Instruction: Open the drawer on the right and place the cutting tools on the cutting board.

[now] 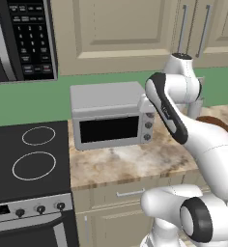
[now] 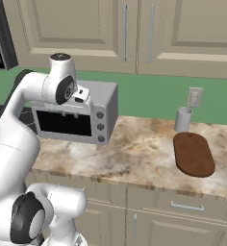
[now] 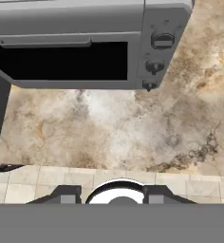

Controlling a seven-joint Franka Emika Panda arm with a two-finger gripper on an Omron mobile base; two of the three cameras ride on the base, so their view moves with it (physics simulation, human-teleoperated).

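The dark reddish-brown cutting board [image 2: 194,153] lies flat at the right of the marble counter, and its edge shows behind my arm [image 1: 218,123]. Below it, the wide beige drawer [image 2: 182,205] is closed, its silver handle facing out. The cutting tools are hidden. My gripper [image 3: 115,197] hangs high above the counter's front strip, facing down just in front of the toaster oven. It also appears as a small white hand [image 2: 81,96] near the oven's top edge. Its two dark fingertips stand apart with nothing between them.
A grey toaster oven [image 1: 111,116] stands at the back of the counter, its knobs on the right [image 3: 154,64]. A grey cup [image 2: 183,119] is behind the board, under a wall outlet [image 2: 195,97]. The black stove [image 1: 24,159] lies left, with the microwave [image 1: 19,38] above it.
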